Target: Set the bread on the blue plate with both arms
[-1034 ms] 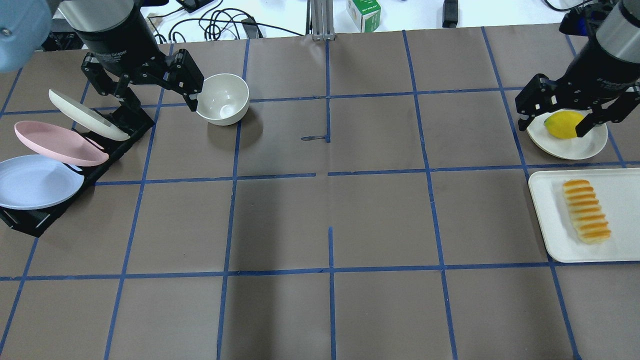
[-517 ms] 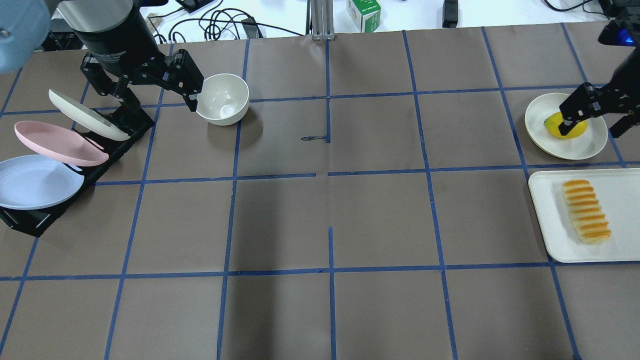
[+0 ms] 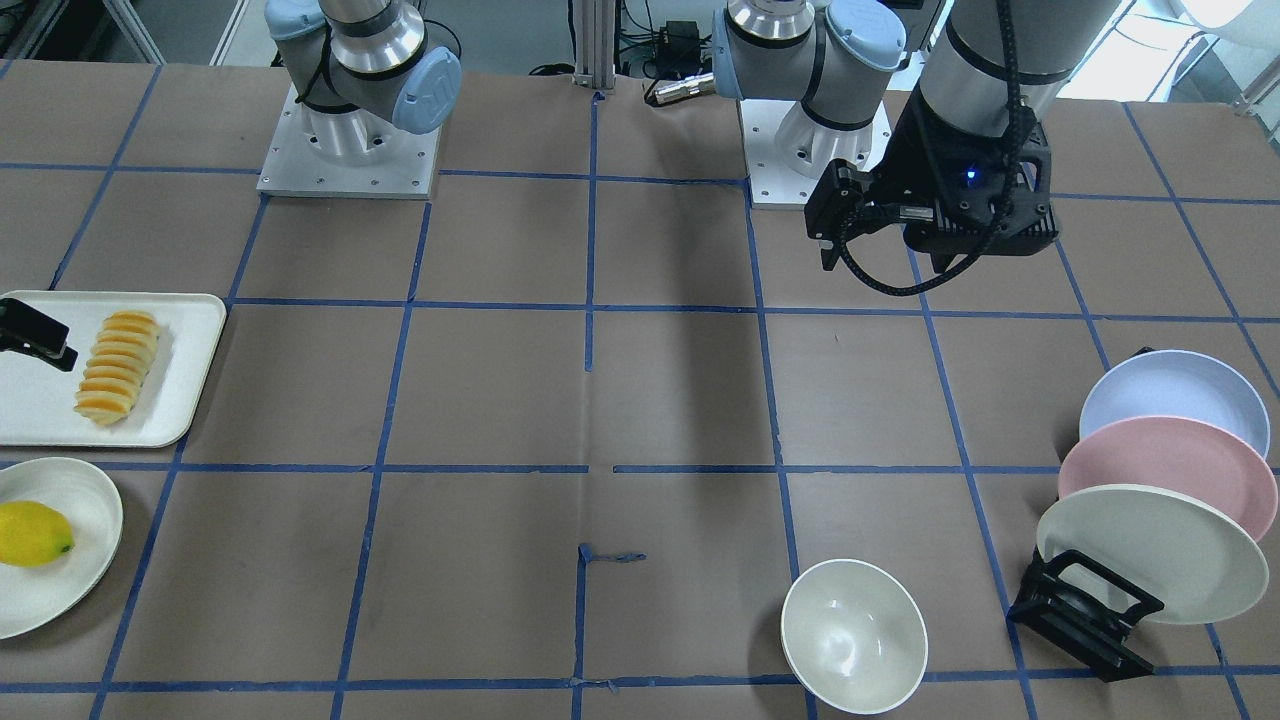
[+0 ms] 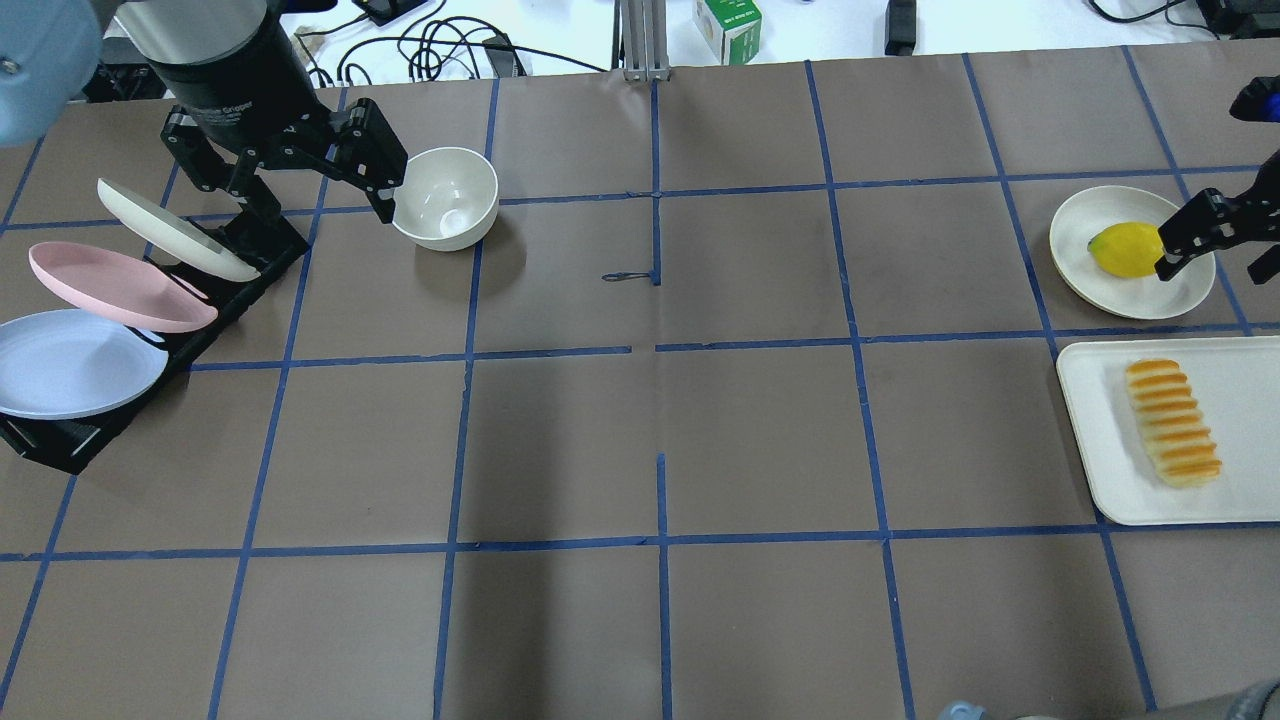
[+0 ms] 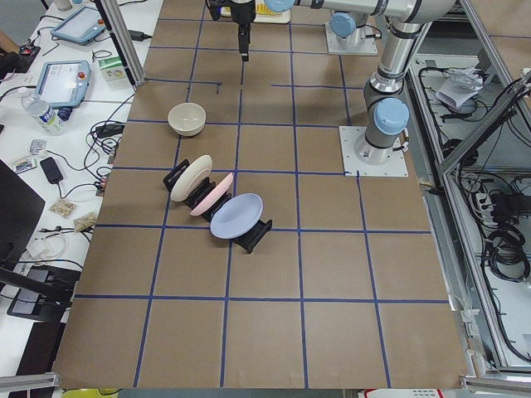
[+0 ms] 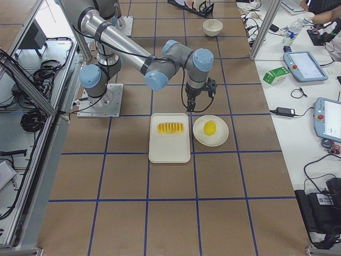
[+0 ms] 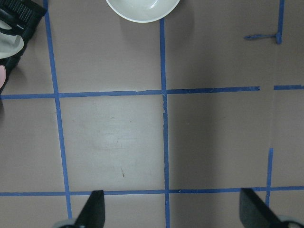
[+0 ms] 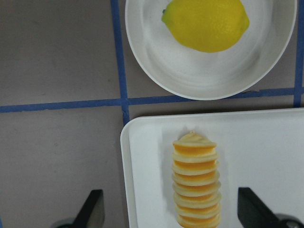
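Note:
The bread [image 4: 1172, 422] lies crosswise on a white tray [image 4: 1100, 440] at the right edge; it also shows in the right wrist view [image 8: 196, 183] and the front view [image 3: 118, 366]. The blue plate [image 4: 75, 362] leans in a black rack [image 4: 250, 262] at the far left, nearest of three plates, and shows in the front view [image 3: 1175, 398]. My left gripper [image 4: 318, 205] is open and empty, held above the table between the rack and a bowl. My right gripper [image 4: 1225, 250] is open and empty at the right edge, above the lemon plate's right side; its fingertips [image 8: 92, 209] frame the bread from high above.
A pink plate [image 4: 120, 287] and a cream plate [image 4: 175, 230] lean in the same rack. A cream bowl [image 4: 445, 197] stands right of my left gripper. A lemon [image 4: 1127, 249] lies on a small white plate [image 4: 1130, 295] behind the tray. Cables and a green carton [image 4: 727, 25] lie beyond the far edge.
My right gripper, open throughout, has moved right from over the lemon toward the view's right edge, uncovering the lemon. The left arm, plates and bread have not moved.

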`<state>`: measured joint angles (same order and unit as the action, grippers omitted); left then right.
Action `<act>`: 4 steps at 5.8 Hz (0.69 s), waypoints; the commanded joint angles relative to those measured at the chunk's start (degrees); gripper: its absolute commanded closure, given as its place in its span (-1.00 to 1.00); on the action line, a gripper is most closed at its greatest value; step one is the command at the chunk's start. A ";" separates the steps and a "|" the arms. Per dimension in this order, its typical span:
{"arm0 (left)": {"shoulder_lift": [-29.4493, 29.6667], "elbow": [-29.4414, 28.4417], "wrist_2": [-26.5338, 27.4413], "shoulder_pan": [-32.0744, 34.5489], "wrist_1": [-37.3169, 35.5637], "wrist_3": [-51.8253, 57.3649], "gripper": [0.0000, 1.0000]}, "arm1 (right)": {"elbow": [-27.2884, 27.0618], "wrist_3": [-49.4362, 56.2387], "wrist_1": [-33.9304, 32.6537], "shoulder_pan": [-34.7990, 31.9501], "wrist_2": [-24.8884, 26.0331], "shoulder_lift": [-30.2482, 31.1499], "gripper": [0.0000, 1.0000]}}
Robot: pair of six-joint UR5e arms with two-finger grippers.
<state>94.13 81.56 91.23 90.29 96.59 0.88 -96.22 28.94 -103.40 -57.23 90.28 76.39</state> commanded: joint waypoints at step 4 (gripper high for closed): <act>-0.35 1.58 1.58 -25.97 0.18 0.35 -1.00 | -14.16 1.03 -17.95 1.42 8.49 -3.26 -1.00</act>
<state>93.77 82.76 92.44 70.74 96.72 1.11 -108.17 29.25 -118.12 -55.89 97.02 73.30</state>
